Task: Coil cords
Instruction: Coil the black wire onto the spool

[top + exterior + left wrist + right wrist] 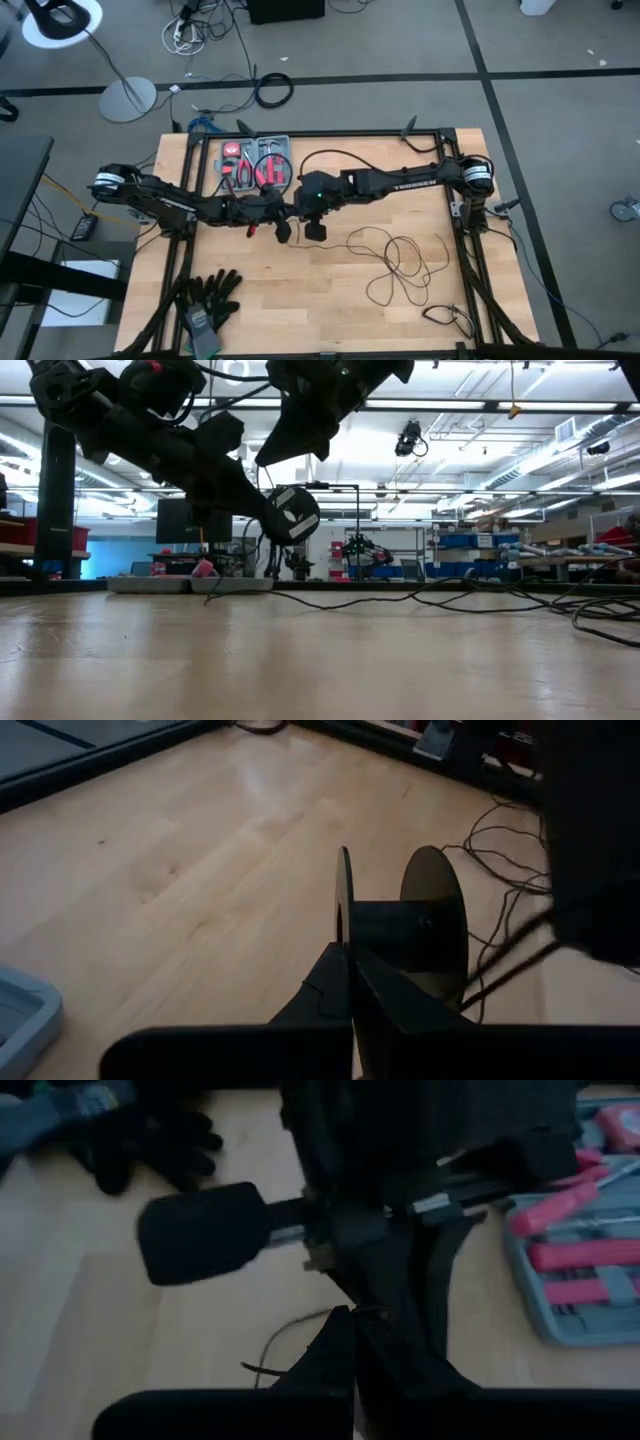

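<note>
The two arms meet near the middle of the wooden table. The left gripper has its fingers pressed together and holds a black spool by its rim. The right gripper sits just beside it, at its 3 o'clock, also squeezed together and holding a thin cord. The cords lie in loose loops on the table, at about 4 o'clock from both grippers, with one end running up to them.
</note>
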